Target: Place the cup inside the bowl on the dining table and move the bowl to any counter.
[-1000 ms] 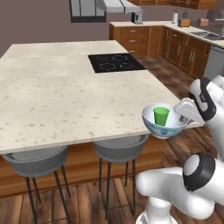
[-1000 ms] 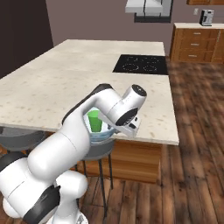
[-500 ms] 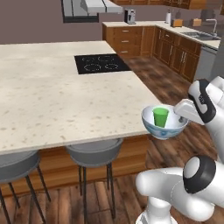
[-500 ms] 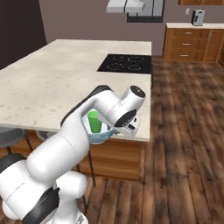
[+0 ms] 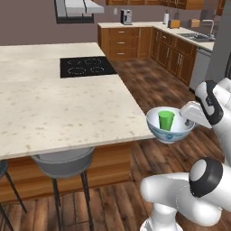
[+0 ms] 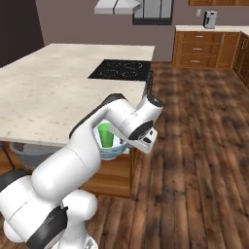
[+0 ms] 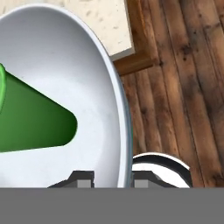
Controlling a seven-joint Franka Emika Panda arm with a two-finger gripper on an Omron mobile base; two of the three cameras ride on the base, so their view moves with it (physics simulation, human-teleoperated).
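One claw (image 7: 107,177) pinching bowl (image 5: 169,134) rim — cup (image 5: 166,120) inside.

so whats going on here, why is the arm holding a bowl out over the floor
The robot's gripper is clamped on the rim of the white and blue bowl, with the green cup standing upright inside it. The bowl is off the dining table, held in the air just past its corner, above the wooden floor. The sink counter is across the room.

The beige speckled bench (image 5: 54,113) has a black cooktop (image 5: 86,66) set flush into its far end.
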